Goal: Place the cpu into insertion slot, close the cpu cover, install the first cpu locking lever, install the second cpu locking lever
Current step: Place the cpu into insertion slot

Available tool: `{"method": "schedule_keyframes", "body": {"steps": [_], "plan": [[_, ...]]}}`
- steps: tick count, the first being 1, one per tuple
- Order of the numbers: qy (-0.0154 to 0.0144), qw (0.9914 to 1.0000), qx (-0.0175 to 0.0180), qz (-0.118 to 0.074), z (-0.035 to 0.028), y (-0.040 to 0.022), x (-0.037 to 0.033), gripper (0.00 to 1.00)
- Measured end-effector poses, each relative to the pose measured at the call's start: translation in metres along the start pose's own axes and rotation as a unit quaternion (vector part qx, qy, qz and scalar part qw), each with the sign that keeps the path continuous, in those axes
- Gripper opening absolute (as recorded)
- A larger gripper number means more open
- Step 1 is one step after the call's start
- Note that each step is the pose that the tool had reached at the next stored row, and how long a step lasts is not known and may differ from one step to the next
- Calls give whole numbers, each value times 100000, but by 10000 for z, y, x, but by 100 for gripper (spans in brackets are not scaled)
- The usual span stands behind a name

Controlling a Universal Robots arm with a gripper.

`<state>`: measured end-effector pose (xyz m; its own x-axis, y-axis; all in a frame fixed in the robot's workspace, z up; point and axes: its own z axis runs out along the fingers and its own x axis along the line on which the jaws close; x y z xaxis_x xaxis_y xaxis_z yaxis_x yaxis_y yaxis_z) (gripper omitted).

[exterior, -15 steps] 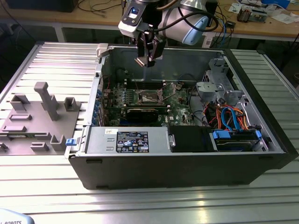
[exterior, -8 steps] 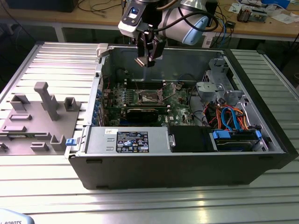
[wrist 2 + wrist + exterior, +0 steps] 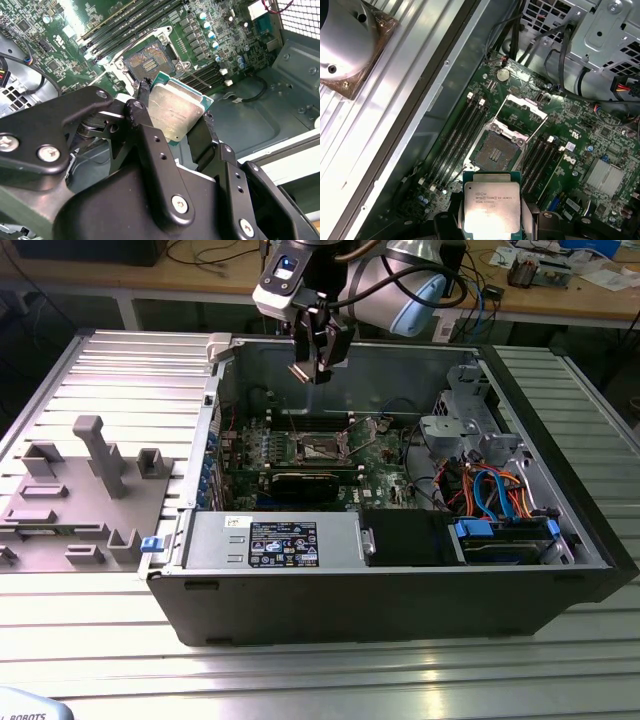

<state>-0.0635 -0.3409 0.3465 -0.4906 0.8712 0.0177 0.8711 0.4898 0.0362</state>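
A robot arm's hand is hanging over an open computer case that is lying on a ribbed metal worktop, as the exterior view shows. The hand is gripping the cpu by two opposite edges, its fingers pressing in from either side. The chip's silvery top face is showing in both wrist views. The chip is sitting well above the motherboard, apart from the insertion slot, which is lying bare with its contact field exposed. The cpu cover is standing swung up at the slot's far edge, so nothing is seated yet.

Several things look likely to go wrong from here. In the second wrist view the chip is looking tilted against the slot, so a crooked descent could be bending the fine contacts. A light edge grip could be letting the chip slip. The raised cover could be catching a finger.
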Motion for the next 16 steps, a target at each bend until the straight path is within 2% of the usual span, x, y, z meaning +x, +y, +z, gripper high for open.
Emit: {"method": "schedule_keyframes", "body": {"steps": [16], "plan": [[-22,99998,-9,568,1,0,0,55]]}}
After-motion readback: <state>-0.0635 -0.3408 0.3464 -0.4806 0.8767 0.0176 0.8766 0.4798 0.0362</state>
